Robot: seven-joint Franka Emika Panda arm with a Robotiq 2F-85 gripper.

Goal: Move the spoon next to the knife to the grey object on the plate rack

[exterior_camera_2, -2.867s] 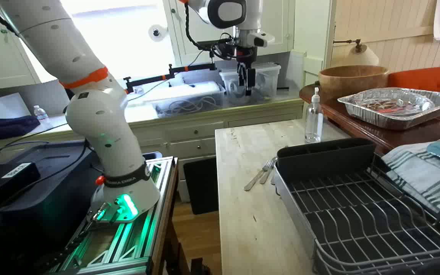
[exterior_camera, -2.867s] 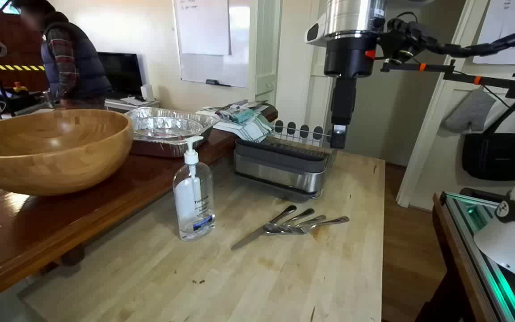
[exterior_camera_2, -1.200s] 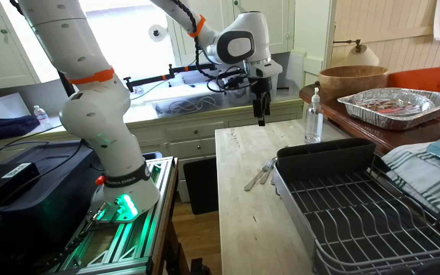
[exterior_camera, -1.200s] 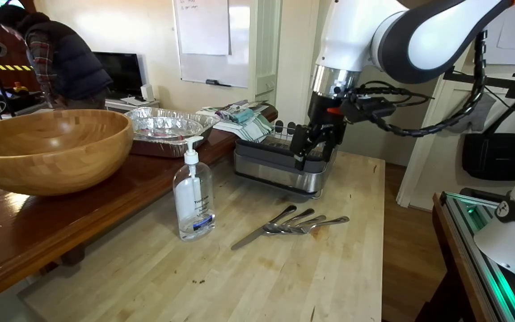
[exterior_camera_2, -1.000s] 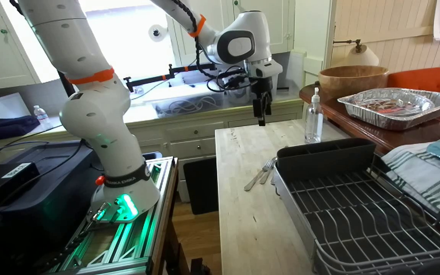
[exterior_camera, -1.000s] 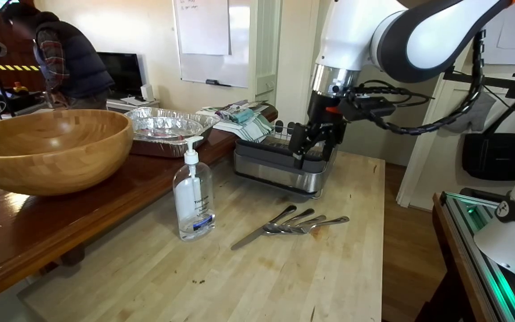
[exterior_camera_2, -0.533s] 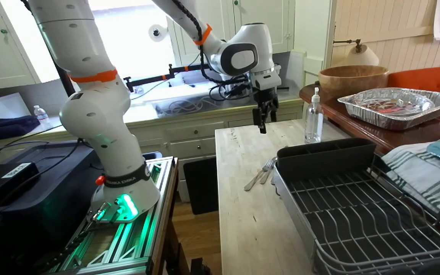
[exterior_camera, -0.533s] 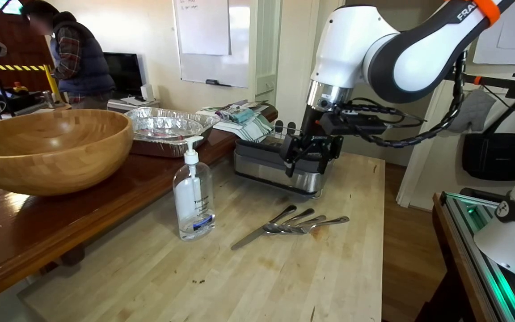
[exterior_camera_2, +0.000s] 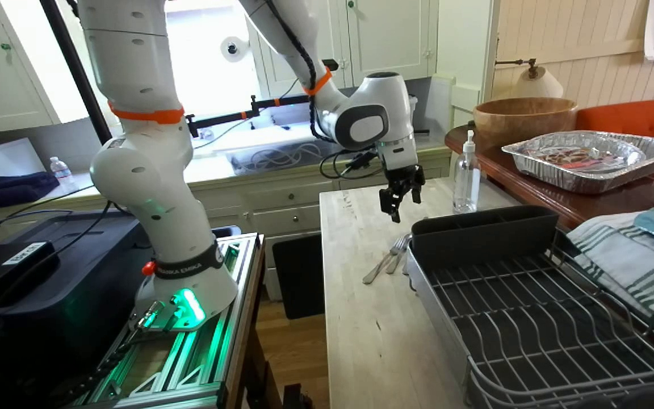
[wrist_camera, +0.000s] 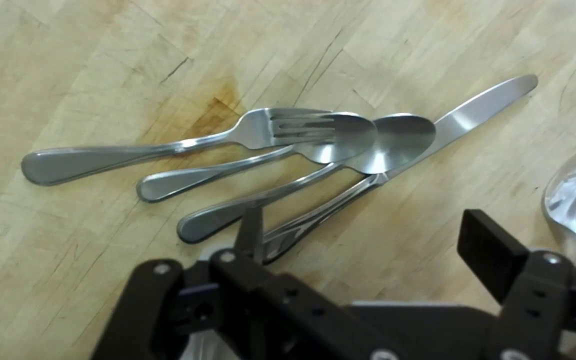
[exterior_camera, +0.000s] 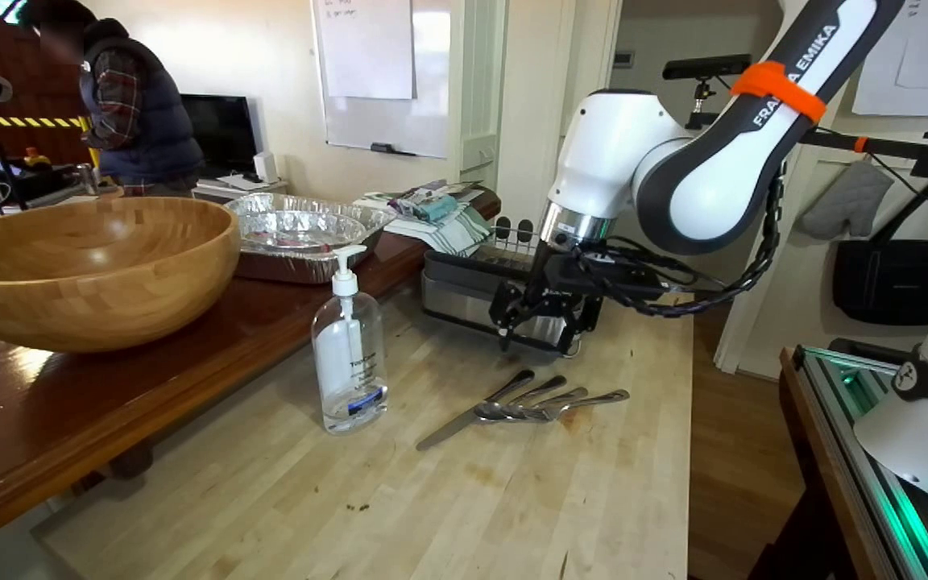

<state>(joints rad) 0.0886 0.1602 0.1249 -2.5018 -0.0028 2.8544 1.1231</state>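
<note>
The black 2-fingered gripper (wrist_camera: 370,240) hangs above the pale wooden tabletop (wrist_camera: 93,70), jaws spread wide, holding nothing. In the wrist view, going rightward, the silver metal fork with a long rounded handle (wrist_camera: 103,159) lays its tines over the bowl of a partly covered silver metal spoon (wrist_camera: 355,139). That spoon could be taken by mistake, since 2 look alike. Its bowl overlaps the slim silver metal spoon (wrist_camera: 403,142), probably the wanted piece, whose own bowl lies over the long straight silver knife (wrist_camera: 473,115). Lifting it may drag the upper pieces along, and jaws closing low may also catch the knife's handle, close beside.

In an exterior view, the clear plastic pump bottle (exterior_camera: 349,362) stands left of the knife, so a leftward swing could topple it. Next comes the dark-grey oblong cutlery holder (exterior_camera: 464,274) on the shiny metal plate rack (exterior_camera: 464,304); its raised rim calls for a high carry. The tabletop gives room toward the foreground, while its right edge leaves a narrower strip past the fork's handle.
</note>
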